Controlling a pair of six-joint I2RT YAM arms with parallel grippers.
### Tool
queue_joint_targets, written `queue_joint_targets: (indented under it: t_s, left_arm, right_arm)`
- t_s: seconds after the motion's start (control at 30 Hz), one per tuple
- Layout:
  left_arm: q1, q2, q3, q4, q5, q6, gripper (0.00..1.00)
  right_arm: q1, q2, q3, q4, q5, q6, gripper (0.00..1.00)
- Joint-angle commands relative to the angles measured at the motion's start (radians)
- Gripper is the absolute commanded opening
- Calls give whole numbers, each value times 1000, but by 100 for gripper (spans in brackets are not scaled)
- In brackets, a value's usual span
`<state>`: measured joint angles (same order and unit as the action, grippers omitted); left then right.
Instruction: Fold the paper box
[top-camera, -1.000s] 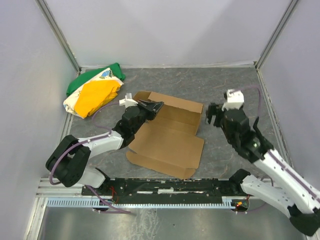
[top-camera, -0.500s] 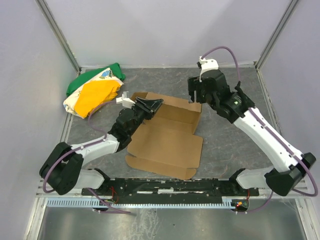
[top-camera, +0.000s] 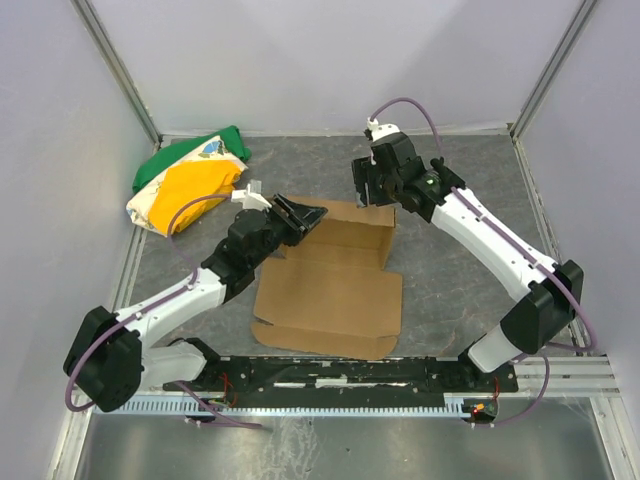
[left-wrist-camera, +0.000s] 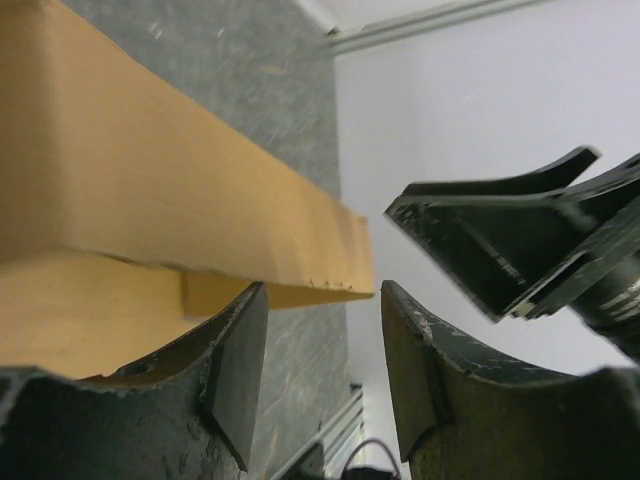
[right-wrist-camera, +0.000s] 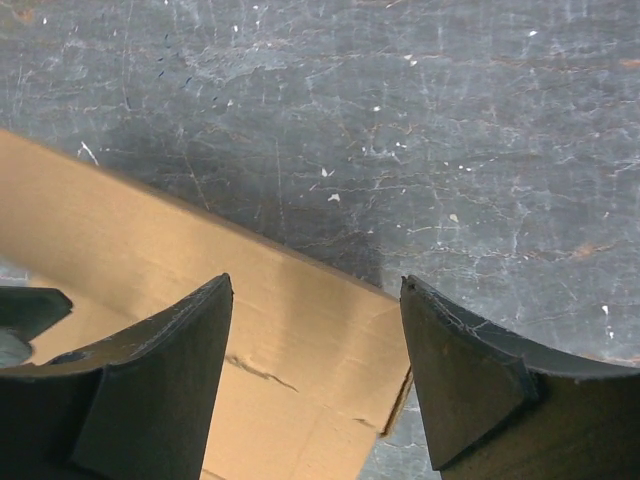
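The paper box (top-camera: 330, 295) lies in the middle of the bench (top-camera: 440, 295), its wide flat panel nearest the arm bases and its rear flap raised along the far edge. The left fingers (top-camera: 302, 213) are spread apart at that flap's left end, gripping nothing. The right fingers (right-wrist-camera: 160, 390) hover, also spread, above its right corner. A green, yellow and white cloth bundle (top-camera: 190, 180) sits far left.

Plain brown corrugated paper box (top-camera: 330, 295), only partly folded, near the middle of the grey tabletop (top-camera: 450, 270). Its wide front panel lies flat and slightly skewed, with a notched near edge. The rear section stands raised as a low wall, creased near its right corner
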<state>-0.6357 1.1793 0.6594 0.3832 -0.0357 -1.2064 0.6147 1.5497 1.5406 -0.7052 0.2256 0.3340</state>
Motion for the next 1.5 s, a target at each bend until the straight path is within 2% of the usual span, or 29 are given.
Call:
queue_joint_targets:
  t_s: [0.0,0.17,0.3,0.37,0.5,0.57,0.6,0.63,0.73,0.83,1.0,1.07,1.17,1.27,1.37,1.47]
  left_arm:
    - [7,-27,27,-155,109,20,55]
    - [9,-70,37,-313,138,25,56]
    - [11,-154,68,-461,109,103,52]
    - [11,-237,115,-551,16,192,51]
    - [11,-410,247,-700,-344,515,54]
    - [11,-468,298,-743,-619,673,75]
    - [11,-477,306,-753,-719,705,85]
    - [11,-476,311,-762,-795,763,90]
    - [19,-444,272,-751,-830,925,95]
    - [53,-386,204,-707,-730,905,95]
    - [236,-271,128,-632,-493,738,93]
    - [301,-264,75,-552,-429,720,93]
    - [424,-282,-14,-395,-249,702,94]
    - [453,-262,-65,-257,-151,761,97]
    - [472,-231,-124,-95,63,776,99]
    - [495,-141,-127,15,245,721,99]
  right_arm:
    - [-4,6,54,53,-49,13,76]
    - [-5,26,67,67,-77,10,75]
    - [-6,35,76,70,-86,0,75]
    - [-11,39,83,70,-96,-7,75]
    - [-29,72,109,51,-146,-18,75]
    - [-37,92,122,45,-192,-25,74]
    - [-39,101,128,45,-214,-31,74]
    - [-40,112,134,46,-230,-32,74]
    - [-41,147,162,40,-271,-36,73]
    - [-40,175,183,34,-298,-41,72]
    - [-41,199,209,4,-291,-60,71]
    - [-41,198,207,2,-284,-72,70]
    - [-43,207,222,-18,-287,-82,70]
    - [-52,219,239,-40,-329,-78,67]
    - [-56,230,256,-62,-358,-83,66]
    - [-60,234,255,-68,-359,-88,66]
